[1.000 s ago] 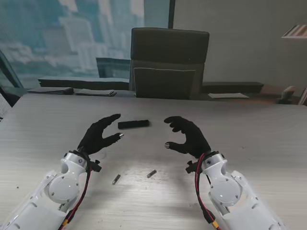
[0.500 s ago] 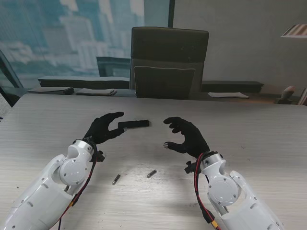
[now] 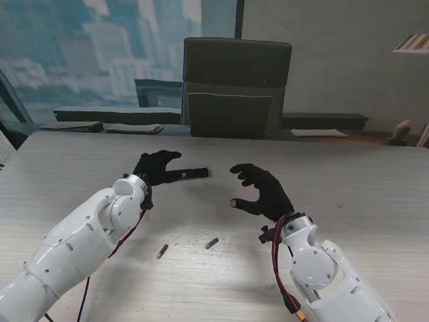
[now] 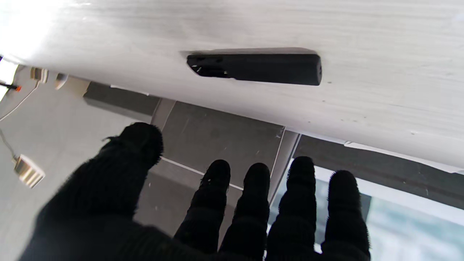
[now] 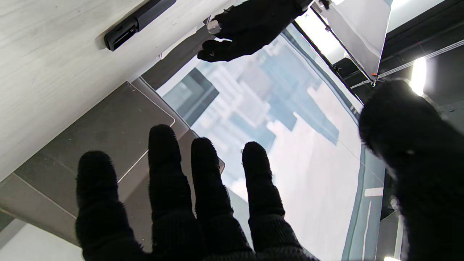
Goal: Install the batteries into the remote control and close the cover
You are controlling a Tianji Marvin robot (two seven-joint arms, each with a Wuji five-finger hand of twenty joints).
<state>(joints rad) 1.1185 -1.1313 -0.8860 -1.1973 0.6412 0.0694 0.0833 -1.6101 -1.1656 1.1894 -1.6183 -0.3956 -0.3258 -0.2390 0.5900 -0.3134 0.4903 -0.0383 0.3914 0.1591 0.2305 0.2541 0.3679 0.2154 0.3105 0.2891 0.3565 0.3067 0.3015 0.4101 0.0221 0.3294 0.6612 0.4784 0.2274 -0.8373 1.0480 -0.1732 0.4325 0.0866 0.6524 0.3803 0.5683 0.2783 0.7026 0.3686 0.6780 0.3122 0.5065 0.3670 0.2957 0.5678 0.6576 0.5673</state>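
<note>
Remote control is best grasped by its long sides, open battery bay kept accessible; left hand, spread and unladen, hovers beside it on the tabletop.

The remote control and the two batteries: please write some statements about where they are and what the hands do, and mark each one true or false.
1. The remote control lies flat on the table. True.
2. The left hand holds a battery. False: it is open, reaching at the remote.
3. Both batteries lie nearer to me than the remote. True.
4. The right hand is closed on the remote. False: it hovers open, apart from it.
</note>
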